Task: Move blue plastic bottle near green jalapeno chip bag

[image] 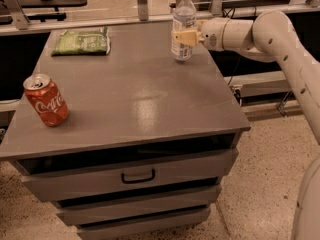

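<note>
The arm (280, 31) reaches in from the right, past the worktop's (150, 94) right edge, and its gripper (181, 36) sits over the back of the top, nearer the back right corner than the left. The pale yellow fingers (186, 37) are closed around the middle of the bottle (184, 14), gripping it across the label. The bottle stands upright in that grip, white cap on top; I cannot tell whether its base rests on the surface or hangs just above it. The bag (82, 41) lies flat by the back left corner, well apart from the bottle, with bare grey top between them. A can (46, 100) stands upright near the left edge, towards the front left corner, far from both. Below the front edge are drawers (130, 176), the upper one with a dark handle.
</note>
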